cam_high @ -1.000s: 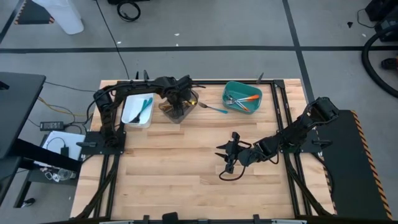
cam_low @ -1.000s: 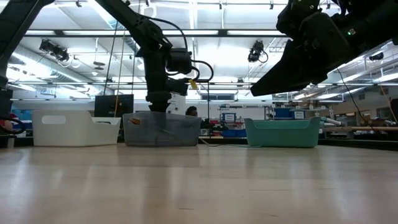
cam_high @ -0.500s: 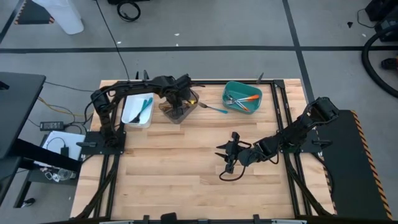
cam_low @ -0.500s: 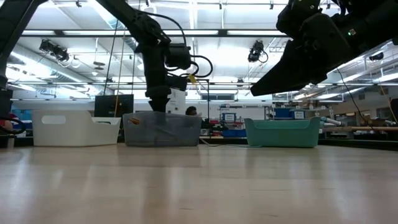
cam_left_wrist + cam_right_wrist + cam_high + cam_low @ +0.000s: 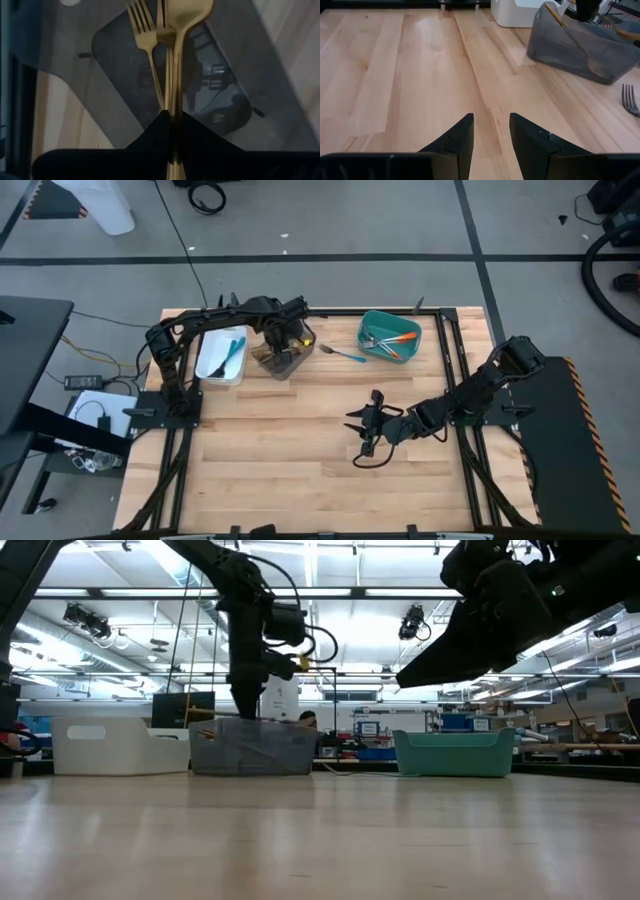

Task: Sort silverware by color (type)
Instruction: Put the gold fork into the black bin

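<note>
3 gold utensils, two forks point(image 5: 141, 30) and a spoon point(image 5: 181, 20), sit pinched in the left gripper point(image 5: 170, 117) over the grey bin point(image 5: 284, 358), upper centre. Right gripper point(image 5: 490, 131) hovers part open, mid-table.

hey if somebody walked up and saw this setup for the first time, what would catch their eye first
Probably the left pincer, shut on two gold forks and a gold spoon right above the grey bin at the table's far edge. Next would be the teal bin to its right, holding orange- and blue-handled utensils, with one blue-handled fork lying loose between the two bins. The right pincer waits open over bare wood mid-table.
</note>
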Controlling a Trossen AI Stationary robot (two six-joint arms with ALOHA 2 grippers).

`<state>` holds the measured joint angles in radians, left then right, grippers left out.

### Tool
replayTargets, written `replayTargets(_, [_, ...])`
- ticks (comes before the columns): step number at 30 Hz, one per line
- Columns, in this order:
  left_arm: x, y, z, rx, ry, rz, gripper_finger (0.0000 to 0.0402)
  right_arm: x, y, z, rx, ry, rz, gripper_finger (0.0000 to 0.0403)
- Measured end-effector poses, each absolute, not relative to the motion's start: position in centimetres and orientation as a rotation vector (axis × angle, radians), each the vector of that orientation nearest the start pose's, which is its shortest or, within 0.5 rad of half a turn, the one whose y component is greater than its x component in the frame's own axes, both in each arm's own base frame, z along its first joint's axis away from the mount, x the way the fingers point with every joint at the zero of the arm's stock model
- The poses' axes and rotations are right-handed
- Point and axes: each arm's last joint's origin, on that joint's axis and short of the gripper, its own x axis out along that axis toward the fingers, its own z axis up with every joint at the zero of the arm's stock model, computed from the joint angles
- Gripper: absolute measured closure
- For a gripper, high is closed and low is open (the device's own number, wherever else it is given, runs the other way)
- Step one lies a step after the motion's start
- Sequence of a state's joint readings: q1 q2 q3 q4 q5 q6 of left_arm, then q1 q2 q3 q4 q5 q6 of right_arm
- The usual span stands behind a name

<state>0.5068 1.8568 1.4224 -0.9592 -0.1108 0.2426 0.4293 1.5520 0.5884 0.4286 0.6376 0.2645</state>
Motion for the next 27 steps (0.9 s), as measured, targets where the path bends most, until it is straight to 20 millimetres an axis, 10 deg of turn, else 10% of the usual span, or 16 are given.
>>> replayTargets(7, [31.1, 18.0, 23.4, -0.124, 1.477, 0.354, 0.0368, 26.5, 10.0, 15.4, -0.038, 0.431, -0.262, 0.0266])
replayTargets(27, [32.7, 19.3, 19.9, -0.193, 1.598, 0.327, 0.0367, 26.8, 9.4, 15.6, -0.071, 0.422, -0.265, 0.0266])
